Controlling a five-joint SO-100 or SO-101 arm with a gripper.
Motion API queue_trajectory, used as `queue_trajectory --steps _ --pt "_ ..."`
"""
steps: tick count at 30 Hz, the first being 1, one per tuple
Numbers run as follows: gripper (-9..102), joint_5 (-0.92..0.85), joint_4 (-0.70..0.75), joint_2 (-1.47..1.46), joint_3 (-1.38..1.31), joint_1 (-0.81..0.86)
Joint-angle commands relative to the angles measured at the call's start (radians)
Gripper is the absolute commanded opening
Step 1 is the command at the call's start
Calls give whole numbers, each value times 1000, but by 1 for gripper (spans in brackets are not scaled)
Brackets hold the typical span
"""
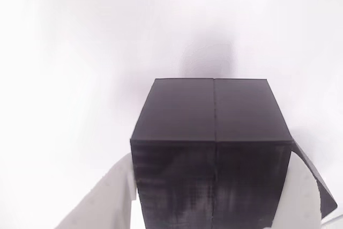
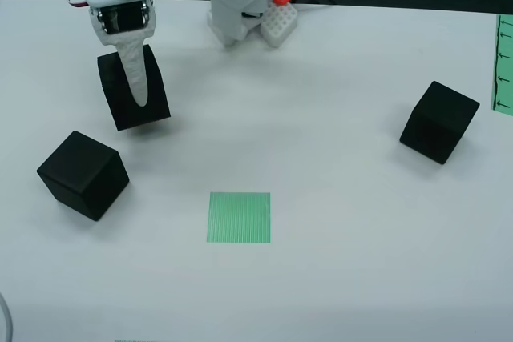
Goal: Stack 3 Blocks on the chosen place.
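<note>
White table (image 2: 337, 278) under your arm, gripper (image 2: 136, 78) clamping one black cube (image 2: 120, 102), two other cubes (image 2: 82, 175) (image 2: 438, 122) resting apart, green striped patch (image 2: 240, 217) bare.

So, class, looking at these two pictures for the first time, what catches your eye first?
In the view from above, the white gripper holds a black cube at upper left, seemingly tilted. A green striped patch lies bare at centre, with two more cubes: one left, one right.
</note>
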Motion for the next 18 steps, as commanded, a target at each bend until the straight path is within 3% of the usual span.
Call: queue_trajectory --steps 1,13,18 --pt "20 84 11 -11 -95 -64" --pt "20 512 11 -130 -287 -457" --pt "20 653 9 -242 -385 -548"
